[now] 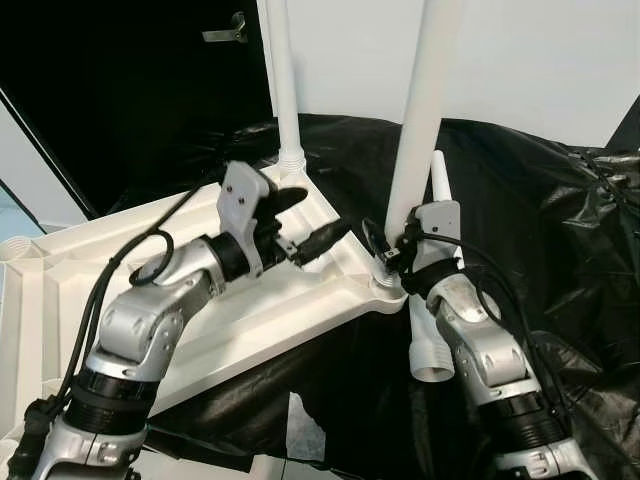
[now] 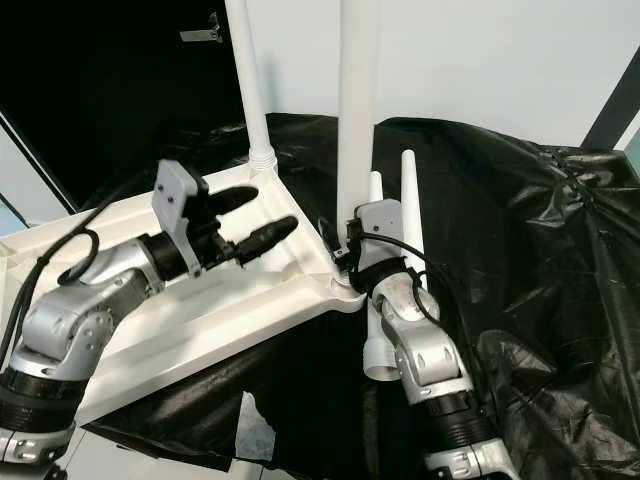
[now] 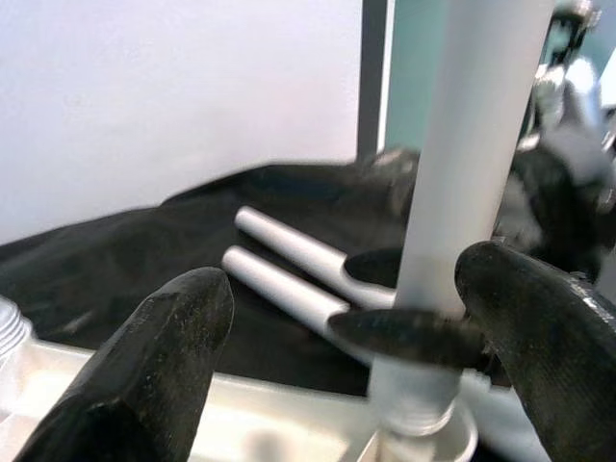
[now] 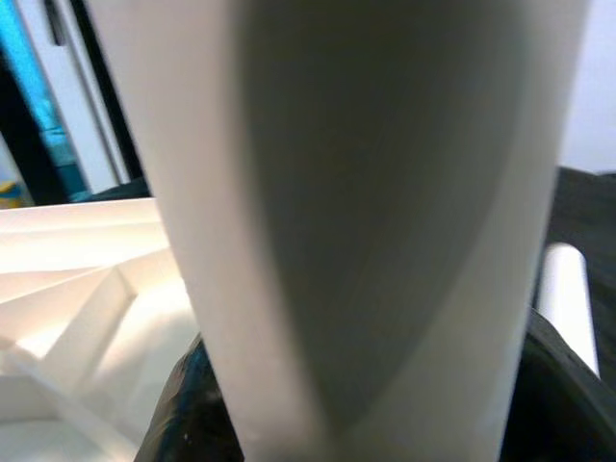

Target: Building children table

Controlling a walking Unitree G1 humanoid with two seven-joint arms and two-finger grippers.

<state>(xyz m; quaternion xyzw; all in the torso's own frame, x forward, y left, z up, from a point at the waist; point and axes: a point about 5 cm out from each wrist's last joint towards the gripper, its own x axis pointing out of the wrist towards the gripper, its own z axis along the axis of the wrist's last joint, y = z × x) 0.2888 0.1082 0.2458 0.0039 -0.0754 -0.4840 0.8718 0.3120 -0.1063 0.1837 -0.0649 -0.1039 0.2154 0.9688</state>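
Tabletop (image 1: 290,310), white plastic and turned underside up, lies tilted across the centre and left of the head views on black sheeting (image 1: 560,230). Two white legs stand upright in its corner sockets: the far leg (image 1: 283,80) rises near the top centre, and the near leg (image 1: 425,110) rises from the corner socket at centre right. Two loose legs (image 2: 400,230) lie on the sheeting just behind that corner, right of centre, their open ends toward the camera.

At centre right the right gripper (image 1: 392,250) is clamped around the base of the near leg, just above the socket; in its wrist view the leg passes close between the black fingers (image 4: 192,404). The left gripper (image 1: 305,225) reaches in from the left, hovering over the tabletop's underside with its two fingers spread apart and holding nothing; its wrist view shows both fingertips (image 3: 164,346) parted, with the near leg beyond them. A white wall (image 1: 540,60) fills the upper right and a dark opening (image 1: 120,90) the upper left.
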